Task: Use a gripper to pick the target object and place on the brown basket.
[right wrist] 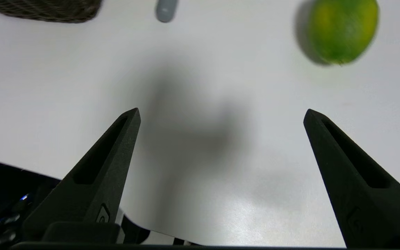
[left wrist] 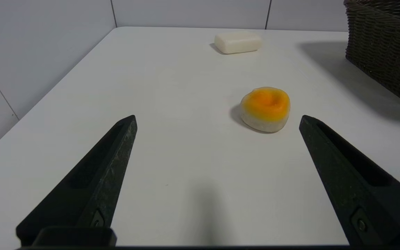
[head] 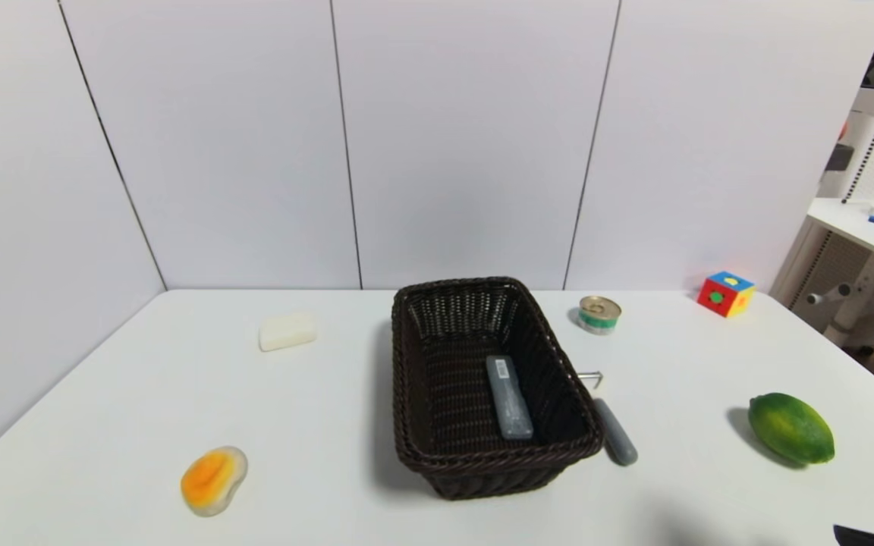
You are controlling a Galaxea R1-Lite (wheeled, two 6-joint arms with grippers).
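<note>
The long grey translucent case with its white barcode label lies flat on the floor of the dark brown wicker basket at the table's middle. My left gripper is open and empty over the table's near left, out of the head view. My right gripper is open and empty over the table's near right edge; only a black sliver of that arm shows in the head view. The basket's side shows in the left wrist view, its corner in the right wrist view.
A grey-handled tool with a bent metal tip lies against the basket's right side. A green fruit, a tin can and a coloured cube are on the right. A white bar and an orange-topped piece are on the left.
</note>
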